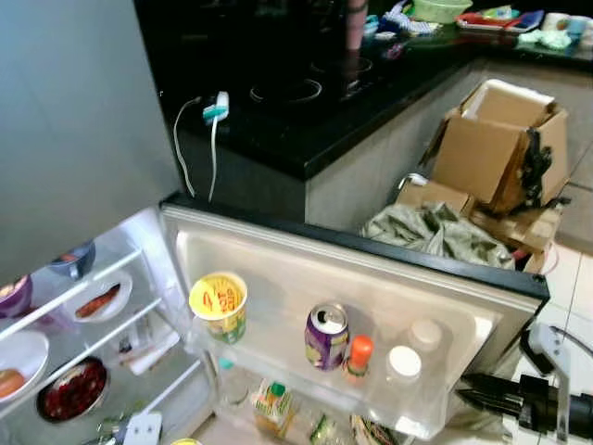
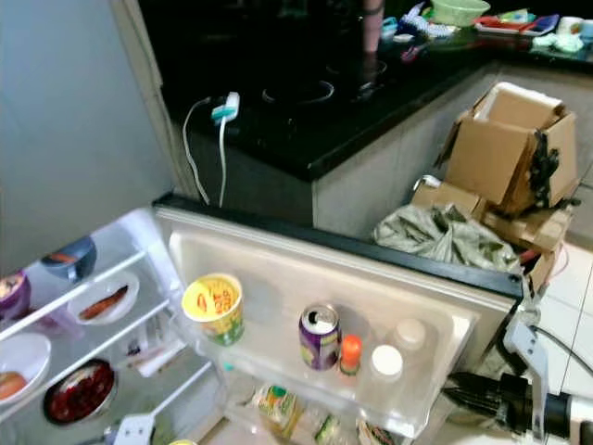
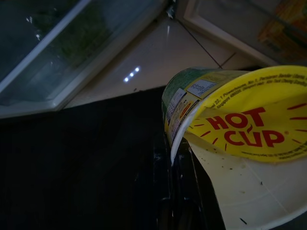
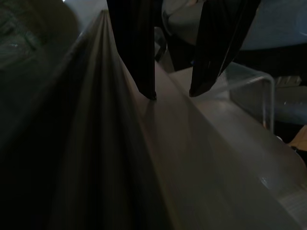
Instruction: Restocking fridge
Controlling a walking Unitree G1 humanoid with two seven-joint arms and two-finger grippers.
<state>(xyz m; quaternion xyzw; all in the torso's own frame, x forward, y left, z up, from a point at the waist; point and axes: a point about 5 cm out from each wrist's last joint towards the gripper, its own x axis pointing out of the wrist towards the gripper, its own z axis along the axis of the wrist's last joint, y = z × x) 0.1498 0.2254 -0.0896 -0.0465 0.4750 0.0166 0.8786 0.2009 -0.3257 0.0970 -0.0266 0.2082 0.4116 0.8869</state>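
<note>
The fridge door (image 1: 371, 278) stands open toward me. Its upper rack holds a yellow-lidded noodle cup (image 1: 220, 304), a purple drink can (image 1: 326, 336), an orange-capped bottle (image 1: 359, 355) and two white-capped bottles (image 1: 404, 362). Cartons and packets lie in the rack below (image 1: 271, 405). My left gripper (image 3: 178, 163) is low down over the tiled floor, shut on a second noodle cup (image 3: 225, 120) with a yellow "HOT CUP" lid. My right gripper (image 1: 468, 397) is at the door's free end, open, its fingertips (image 4: 148, 93) at the door's edge with nothing between them.
Inside the fridge at left, glass shelves carry bowls and plates of food (image 1: 74, 389). Behind the door runs a black countertop (image 1: 306, 102) with a charger and cable (image 1: 215, 111). Cardboard boxes (image 1: 500, 148) and a crumpled grey-green bag (image 1: 435, 232) sit on the floor at right.
</note>
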